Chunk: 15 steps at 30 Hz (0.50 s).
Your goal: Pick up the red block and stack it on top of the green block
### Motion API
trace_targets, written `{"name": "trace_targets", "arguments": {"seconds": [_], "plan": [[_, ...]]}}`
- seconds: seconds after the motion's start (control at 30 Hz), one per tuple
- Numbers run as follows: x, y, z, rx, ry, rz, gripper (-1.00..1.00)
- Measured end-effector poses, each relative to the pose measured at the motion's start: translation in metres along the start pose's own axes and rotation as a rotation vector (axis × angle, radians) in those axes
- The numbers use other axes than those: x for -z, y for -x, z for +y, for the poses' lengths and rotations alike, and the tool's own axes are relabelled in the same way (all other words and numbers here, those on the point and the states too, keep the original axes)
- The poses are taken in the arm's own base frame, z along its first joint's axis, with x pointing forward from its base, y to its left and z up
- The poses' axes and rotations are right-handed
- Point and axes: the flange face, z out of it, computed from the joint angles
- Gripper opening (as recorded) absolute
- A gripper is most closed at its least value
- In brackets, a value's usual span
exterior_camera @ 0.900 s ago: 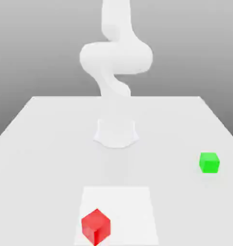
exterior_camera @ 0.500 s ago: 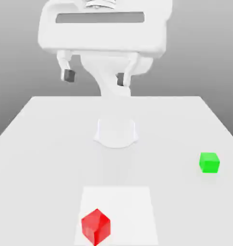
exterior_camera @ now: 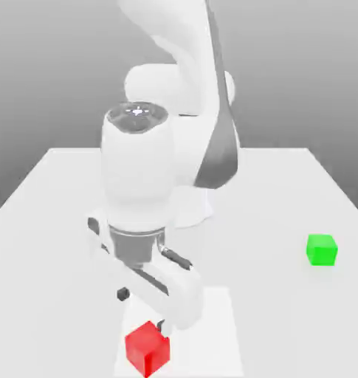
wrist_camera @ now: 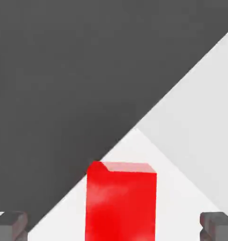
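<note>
Down toward the red block (exterior_camera: 147,349) has come the gripper (exterior_camera: 142,307), which hung high over the table (exterior_camera: 56,273) in the earlier exterior picture; the 2 blocks haven't shifted. Going from the exterior view's left, I see the red block on the white square (exterior_camera: 204,332), near its front corner, turned so an edge faces the camera. Just behind it is the gripper, its 2 fingers spread wide with nothing held. In the hand view the block sits between the 2 fingertips, with room on both sides. Well apart, toward the exterior view's right, the green block (exterior_camera: 322,250) rests on bare table.

What worries me now is the last bit of descent. If I come down off-centre, 1 fingertip could land on the block's top or shove it along. If the wrist angle doesn't match its faces, closing could twist it or pinch 2 corners, and a crooked grip would carry through to the stack. Later, letting go too high or off to 1 side could tip the red block off the green 1.
</note>
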Motion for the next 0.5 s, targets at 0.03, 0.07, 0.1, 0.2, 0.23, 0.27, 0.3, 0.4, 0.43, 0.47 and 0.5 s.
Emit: {"name": "trace_targets", "arguments": {"seconds": [0.03,0.07,0.1,0.2,0.23,0.27,0.3,0.4,0.43,0.47,0.5], "plan": [[-0.013,0.000,0.000,-0.003,0.002,-0.002,0.00],[-0.026,0.000,0.001,-0.003,0.003,-0.002,0.00],[-0.038,0.000,0.002,-0.003,0.004,-0.002,-1.00],[-0.038,0.000,0.002,-0.003,0.003,-0.002,-1.00],[-0.038,0.001,0.002,-0.003,0.002,-0.002,-1.00],[-0.037,0.001,0.001,-0.003,0.002,-0.001,-1.00],[-0.043,0.001,0.002,-0.003,0.003,-0.001,-1.00],[-0.020,0.000,0.001,-0.005,0.002,-0.002,-1.00],[-0.009,0.000,0.001,-0.005,0.002,-0.002,-1.00],[0.003,0.000,0.001,-0.004,0.003,-0.002,-1.00],[0.013,0.004,0.002,0.004,0.003,-0.002,-1.00]]}}
